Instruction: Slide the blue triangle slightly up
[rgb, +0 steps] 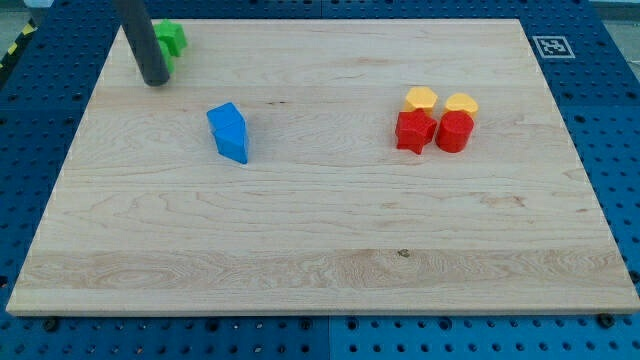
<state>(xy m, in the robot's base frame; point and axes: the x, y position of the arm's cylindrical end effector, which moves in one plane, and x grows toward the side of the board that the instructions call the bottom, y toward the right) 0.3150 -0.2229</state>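
Note:
Two blue blocks touch each other left of the board's middle. The lower one, the blue triangle (234, 147), points toward the view's bottom. The upper blue block (225, 119) looks like a cube and sits against the triangle's top side. My tip (156, 83) rests on the board near the top left corner, up and to the left of the blue pair, well apart from both. The dark rod rises from it out of the view's top.
A green block (172, 40), perhaps two together, lies just right of the rod, partly hidden by it. At the right, two yellow blocks (421, 98) (461, 103) sit above two red blocks (414, 131) (454, 131) in a tight cluster. The wooden board (320, 250) lies on a blue pegboard.

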